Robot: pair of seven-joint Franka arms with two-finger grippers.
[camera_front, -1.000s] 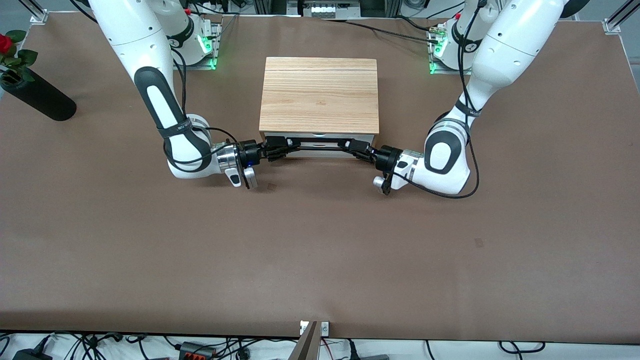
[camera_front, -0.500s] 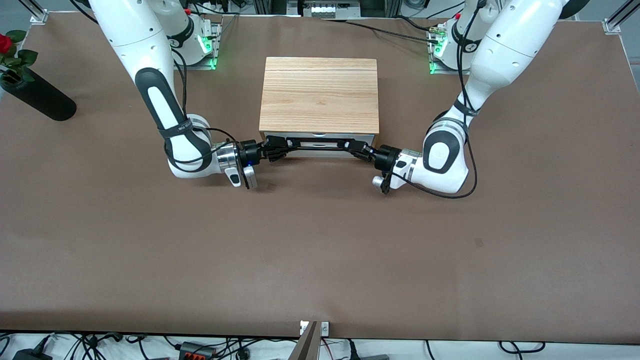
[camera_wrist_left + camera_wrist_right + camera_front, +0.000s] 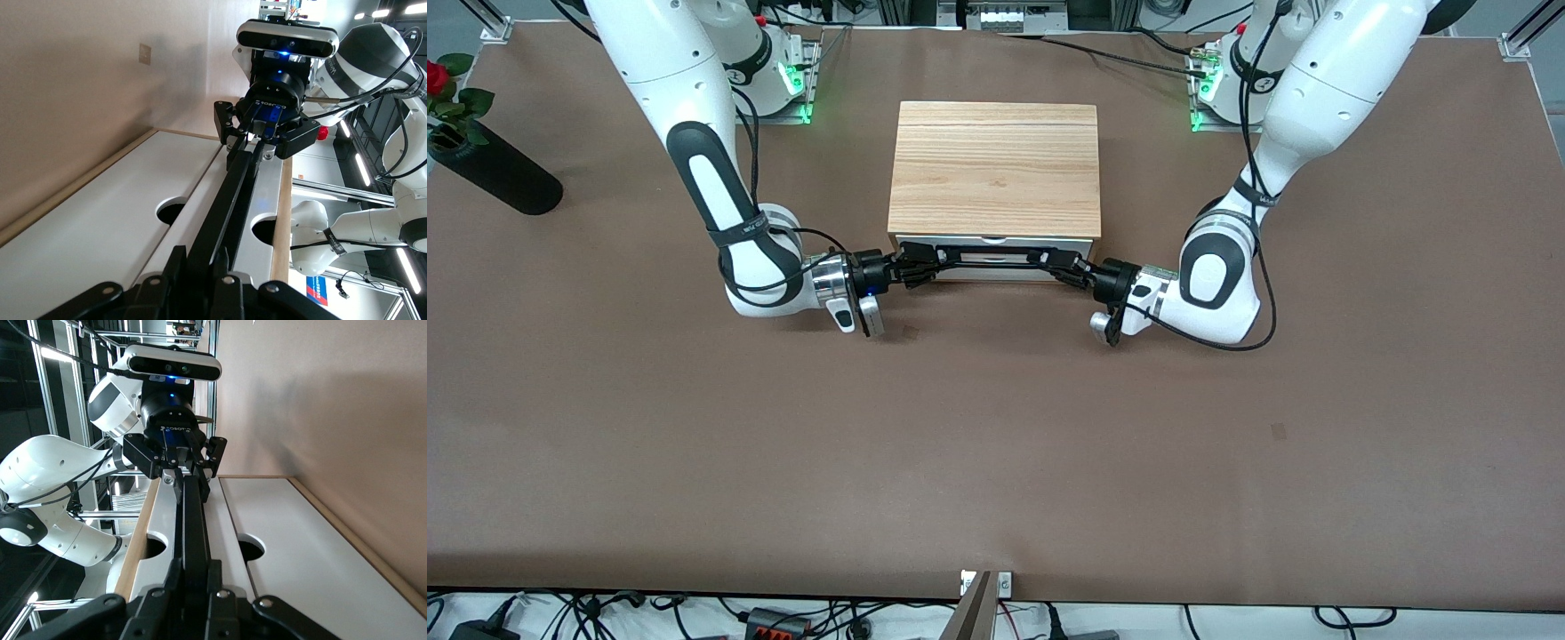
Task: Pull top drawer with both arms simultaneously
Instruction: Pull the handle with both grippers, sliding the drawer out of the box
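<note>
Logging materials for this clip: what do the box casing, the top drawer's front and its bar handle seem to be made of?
Box casing: light wood, visible grain, matte. Top drawer front: smooth white panel, probably painted or laminated board. Bar handle: black, slightly glossy, likely metal or plastic; the left gripper and the right gripper are each shut on it.

The box point(image 3: 994, 169) sits mid-table at 12 o'clock from the front camera; the vase point(image 3: 491, 171) lies at the right arm's end.

Table point(image 3: 996, 444) bare — drawer point(image 3: 996, 258) front.
</note>
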